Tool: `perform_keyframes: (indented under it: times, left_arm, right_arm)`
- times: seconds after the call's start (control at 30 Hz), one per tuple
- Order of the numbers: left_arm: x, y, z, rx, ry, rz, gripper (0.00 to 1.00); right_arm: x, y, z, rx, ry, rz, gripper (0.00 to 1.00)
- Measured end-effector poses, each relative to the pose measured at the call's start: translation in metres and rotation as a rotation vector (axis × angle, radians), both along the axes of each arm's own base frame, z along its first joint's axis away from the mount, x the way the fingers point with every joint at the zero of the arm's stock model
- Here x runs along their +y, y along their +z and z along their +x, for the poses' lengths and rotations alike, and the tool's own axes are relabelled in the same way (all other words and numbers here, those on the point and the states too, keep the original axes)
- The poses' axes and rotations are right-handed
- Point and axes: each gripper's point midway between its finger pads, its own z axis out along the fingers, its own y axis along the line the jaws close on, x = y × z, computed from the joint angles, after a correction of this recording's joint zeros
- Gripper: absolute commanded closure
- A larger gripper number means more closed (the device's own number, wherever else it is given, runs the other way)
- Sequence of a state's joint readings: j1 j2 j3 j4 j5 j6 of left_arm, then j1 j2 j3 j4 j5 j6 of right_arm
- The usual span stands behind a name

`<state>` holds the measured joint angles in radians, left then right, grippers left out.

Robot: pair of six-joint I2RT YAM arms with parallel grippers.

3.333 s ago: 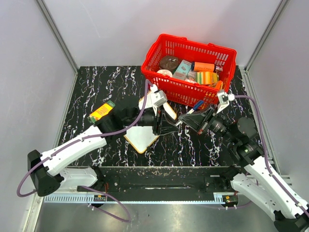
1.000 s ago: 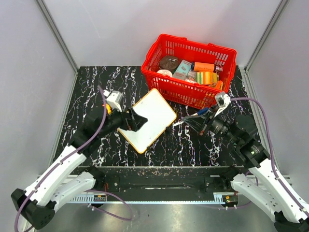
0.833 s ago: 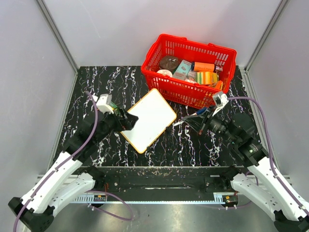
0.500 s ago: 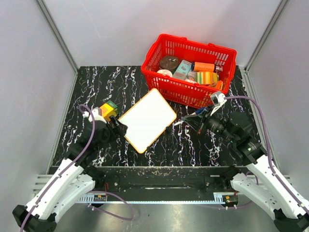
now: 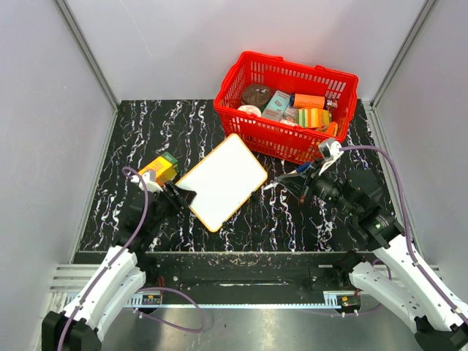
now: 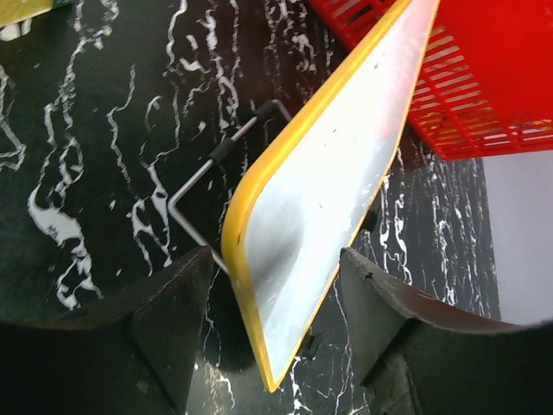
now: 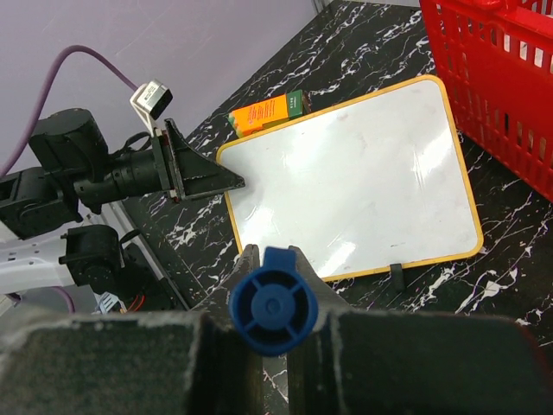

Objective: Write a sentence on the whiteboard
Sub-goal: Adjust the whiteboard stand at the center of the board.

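Observation:
The whiteboard (image 5: 223, 179), white with a yellow rim, stands tilted on a thin wire stand (image 6: 199, 173) in the middle of the table. Its face (image 7: 354, 173) is plain white and no sentence shows on it. My left gripper (image 5: 183, 196) is open at the board's near-left corner. In the left wrist view that corner (image 6: 337, 173) lies between the fingers of the left gripper (image 6: 275, 259), with a gap on each side. My right gripper (image 5: 303, 183) sits right of the board, shut on a blue marker (image 7: 273, 301) that points at the board.
A red basket (image 5: 300, 66) holding several packets stands at the back right, close behind the board's far edge. An orange-yellow box with a green end (image 5: 159, 168) lies left of the board, just beyond my left gripper. Grey walls close in both sides of the table.
My left arm has drawn back from over the board to the near left, and its jaws have widened. The right gripper with the marker has barely moved.

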<state>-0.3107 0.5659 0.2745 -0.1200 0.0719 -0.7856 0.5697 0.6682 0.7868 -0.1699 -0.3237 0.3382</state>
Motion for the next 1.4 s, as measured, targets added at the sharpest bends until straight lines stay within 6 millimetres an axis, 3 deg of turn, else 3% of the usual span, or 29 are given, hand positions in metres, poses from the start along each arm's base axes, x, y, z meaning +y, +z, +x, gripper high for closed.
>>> perform_keyframes:
  times: [0.27,0.3,0.33,0.43,1.03,1.4]
  left_arm:
    - [-0.015,-0.002,0.015,-0.057,-0.091,-0.058,0.81]
    - [-0.018,-0.001,0.015,-0.064,-0.103,-0.073,0.95]
    - [-0.021,0.004,0.016,-0.083,-0.118,-0.087,1.00]
    - [-0.035,0.028,0.014,-0.177,-0.195,-0.135,1.00]
    - [-0.035,0.022,0.012,-0.256,-0.237,-0.096,1.00]
    - [-0.029,0.022,-0.011,-0.306,-0.241,-0.093,1.00]
  right_arm:
    - [-0.001,0.001,-0.001,-0.006,0.000,0.001,1.00]
    - [-0.001,0.001,-0.001,-0.006,0.000,0.001,1.00]
    - [-0.001,0.001,-0.001,-0.006,-0.001,0.002,1.00]
    - [-0.001,0.002,-0.002,-0.010,-0.002,0.004,1.00]
    - [-0.004,-0.005,0.000,-0.007,-0.020,-0.008,1.00]
    - [-0.004,-0.009,0.000,-0.004,-0.020,-0.013,1.00]
